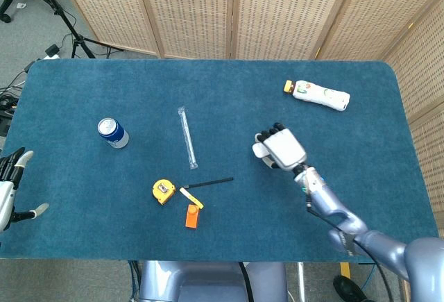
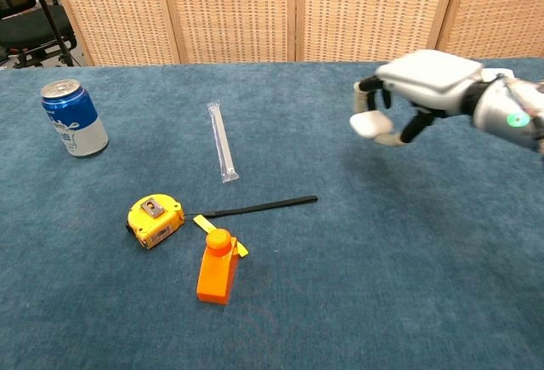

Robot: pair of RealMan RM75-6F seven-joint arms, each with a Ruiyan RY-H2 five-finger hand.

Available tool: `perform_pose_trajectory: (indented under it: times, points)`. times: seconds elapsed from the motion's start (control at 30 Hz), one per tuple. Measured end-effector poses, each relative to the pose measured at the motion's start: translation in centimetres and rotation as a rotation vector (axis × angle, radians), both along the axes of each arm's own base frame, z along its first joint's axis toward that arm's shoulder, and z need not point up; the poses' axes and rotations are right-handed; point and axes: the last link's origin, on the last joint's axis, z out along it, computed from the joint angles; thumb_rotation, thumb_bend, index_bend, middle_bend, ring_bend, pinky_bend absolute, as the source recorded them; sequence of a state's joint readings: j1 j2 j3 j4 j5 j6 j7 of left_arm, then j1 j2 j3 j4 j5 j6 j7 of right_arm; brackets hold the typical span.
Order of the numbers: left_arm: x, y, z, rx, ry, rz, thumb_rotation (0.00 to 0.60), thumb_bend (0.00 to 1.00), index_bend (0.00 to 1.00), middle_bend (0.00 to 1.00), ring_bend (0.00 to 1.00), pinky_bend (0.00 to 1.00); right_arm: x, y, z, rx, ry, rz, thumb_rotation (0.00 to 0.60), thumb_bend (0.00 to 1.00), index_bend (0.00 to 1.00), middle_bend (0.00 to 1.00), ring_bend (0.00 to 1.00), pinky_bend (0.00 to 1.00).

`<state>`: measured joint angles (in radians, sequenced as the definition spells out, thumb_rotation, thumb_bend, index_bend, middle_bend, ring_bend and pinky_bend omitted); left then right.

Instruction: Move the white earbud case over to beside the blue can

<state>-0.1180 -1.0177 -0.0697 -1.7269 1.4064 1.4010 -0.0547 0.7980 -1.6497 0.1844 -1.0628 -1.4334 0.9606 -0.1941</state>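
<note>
My right hand (image 1: 279, 148) (image 2: 416, 89) hovers above the middle of the table, right of centre, and holds the white earbud case (image 1: 260, 151) (image 2: 371, 124) in its curled fingers, lifted off the cloth. The blue can (image 1: 112, 132) (image 2: 74, 118) stands upright far off on the left side of the table. My left hand (image 1: 10, 187) hangs off the table's left edge with its fingers apart and nothing in it; the chest view does not show it.
Between hand and can lie a clear wrapped straw (image 1: 187, 137) (image 2: 222, 142), a yellow tape measure (image 1: 162, 191) (image 2: 154, 220), a black strip (image 1: 210, 182) and an orange cutter (image 1: 192, 215) (image 2: 218, 266). A white bottle (image 1: 318, 94) lies at the back right.
</note>
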Motion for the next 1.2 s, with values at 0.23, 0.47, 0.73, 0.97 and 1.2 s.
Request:
perform_pose_trajectory:
  times: [0.23,0.47,0.73,0.97,1.2]
  points:
    - [-0.7,0.3,0.2,-0.029,-0.022,0.024,0.600,0.00,0.00,0.00,0.00,0.00,4.8,1.0,-5.7,0.031,0.002,-0.069,0.600,0.33,0.42,0.37,0.30,0.25]
    - [-0.7,1.1,0.7,-0.025,-0.045,0.035,0.600,0.00,0.00,0.00,0.00,0.00,5.2,1.2,-6.8,0.079,-0.044,-0.181,0.600,0.00,0.00,0.00,0.00,0.08]
    - [-1.2,1.2,0.4,-0.031,-0.037,0.035,0.600,0.00,0.00,0.00,0.00,0.00,7.1,2.2,-3.0,0.070,-0.155,-0.184,0.600,0.00,0.00,0.00,0.00,0.05]
    - [-0.9,1.3,0.1,-0.043,-0.028,0.003,0.600,0.00,0.00,0.00,0.00,0.00,4.9,3.6,3.8,-0.060,-0.139,-0.094,0.600,0.00,0.00,0.00,0.00,0.00]
    - [0.0,2.1,0.2,-0.017,-0.023,-0.052,0.600,0.00,0.00,0.00,0.00,0.00,-2.8,7.6,11.4,-0.247,-0.158,-0.080,0.600,0.00,0.00,0.00,0.00,0.00]
